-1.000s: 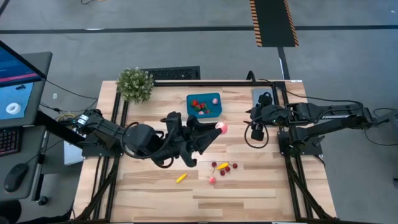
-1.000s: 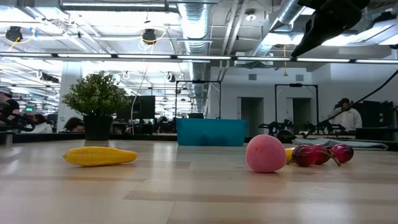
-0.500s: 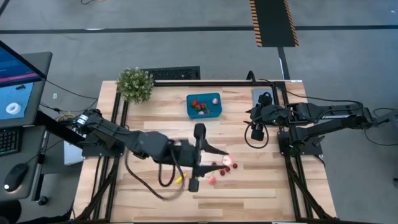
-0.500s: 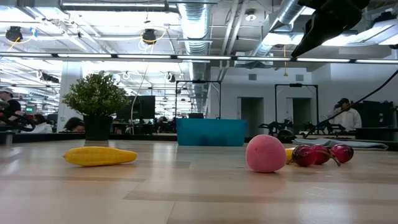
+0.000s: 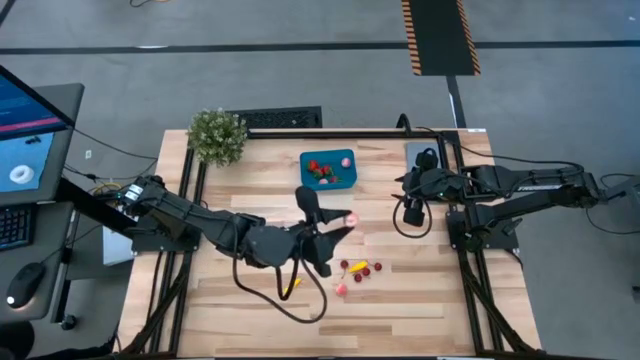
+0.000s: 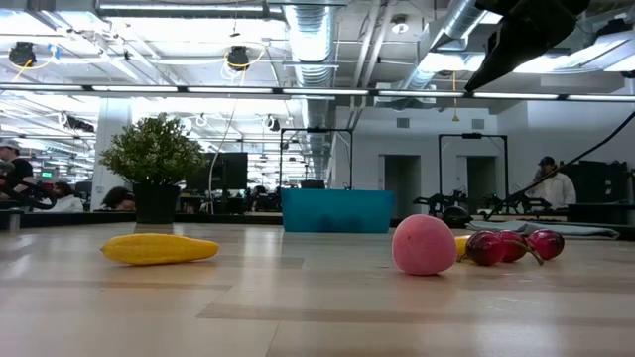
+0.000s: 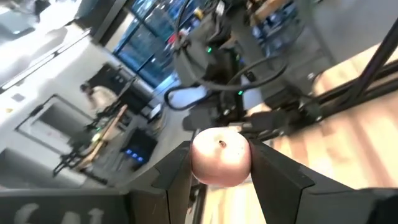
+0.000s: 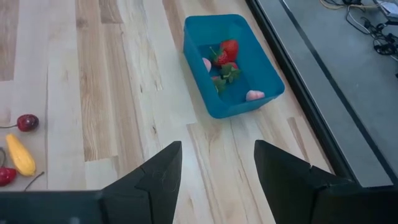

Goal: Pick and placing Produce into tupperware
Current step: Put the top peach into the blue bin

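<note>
Produce, a round pink toy fruit [image 7: 221, 155], is pinched between the left gripper [image 5: 338, 226] fingers, held above the wooden surface [image 5: 250, 310] short of the teal-blue rectangular plastic tupperware [image 8: 257, 62]. The fruit is round, with no clear long axis; its small stem dimple faces the wrist camera. The tupperware already holds red strawberries [image 8: 227, 51] and pink pieces. Dark red cherries [image 5: 362, 270], a pink piece and yellow pieces [image 5: 291, 286] remain on the surface, so the task appears partly done. The right gripper [image 5: 411, 212] waits near the surface's right edge, fingers spread.
</note>
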Robot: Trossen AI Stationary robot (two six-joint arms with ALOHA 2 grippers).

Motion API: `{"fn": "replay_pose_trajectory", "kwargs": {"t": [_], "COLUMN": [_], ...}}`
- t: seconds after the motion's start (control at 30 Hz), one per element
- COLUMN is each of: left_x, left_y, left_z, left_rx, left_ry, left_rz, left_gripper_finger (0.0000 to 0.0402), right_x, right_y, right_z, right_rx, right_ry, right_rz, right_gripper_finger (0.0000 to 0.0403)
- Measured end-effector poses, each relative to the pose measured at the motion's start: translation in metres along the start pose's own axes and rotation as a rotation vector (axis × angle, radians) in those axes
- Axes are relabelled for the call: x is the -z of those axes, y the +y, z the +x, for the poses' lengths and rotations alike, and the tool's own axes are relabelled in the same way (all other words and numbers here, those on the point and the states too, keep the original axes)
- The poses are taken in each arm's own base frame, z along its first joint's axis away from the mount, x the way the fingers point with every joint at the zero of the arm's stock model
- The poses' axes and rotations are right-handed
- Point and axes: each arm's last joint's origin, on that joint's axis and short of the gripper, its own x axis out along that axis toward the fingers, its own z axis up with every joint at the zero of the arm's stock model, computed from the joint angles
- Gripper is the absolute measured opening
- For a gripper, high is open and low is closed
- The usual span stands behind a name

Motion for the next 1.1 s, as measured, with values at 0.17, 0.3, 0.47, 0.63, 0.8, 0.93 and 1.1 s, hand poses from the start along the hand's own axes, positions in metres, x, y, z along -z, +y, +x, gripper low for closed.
{"fn": "replay_pose_trajectory", "kwargs": {"t": [0.17, 0.3, 0.47, 0.63, 0.8, 0.93, 1.1], "left_x": [0.003, 0.013, 0.041, 0.078, 0.109, 0.132, 0.161], "left_y": [0.004, 0.013, 0.027, 0.046, 0.055, 0.056, 0.050], "left_z": [0.003, 0.011, 0.031, 0.057, 0.082, 0.103, 0.128], "left_rx": [-0.070, -0.166, -0.208, -0.143, -0.136, -0.104, -0.049], "left_ry": [0.047, 0.131, 0.253, 0.388, 0.509, 0.580, 0.666], "left_rz": [-0.055, -0.125, -0.310, -0.528, -0.636, -0.675, -0.699], "left_gripper_finger": [0.0139, 0.0139, 0.0139, 0.0139, 0.0139, 0.0139, 0.0139], "right_x": [0.000, 0.000, 0.000, 0.000, 0.000, 0.000, -0.001], "right_y": [0.000, 0.000, 0.000, 0.000, 0.000, 0.000, 0.000], "right_z": [0.000, 0.000, 0.000, 0.000, 0.000, 0.000, 0.000], "right_rx": [0.000, 0.000, 0.000, 0.000, 0.000, 0.000, 0.000], "right_ry": [0.000, 0.000, 0.001, 0.000, 0.000, -0.004, -0.005], "right_rz": [0.000, 0.000, 0.000, 0.001, 0.001, 0.002, 0.003], "right_gripper_finger": [0.0225, 0.0225, 0.0225, 0.0225, 0.0225, 0.0225, 0.0225]}}
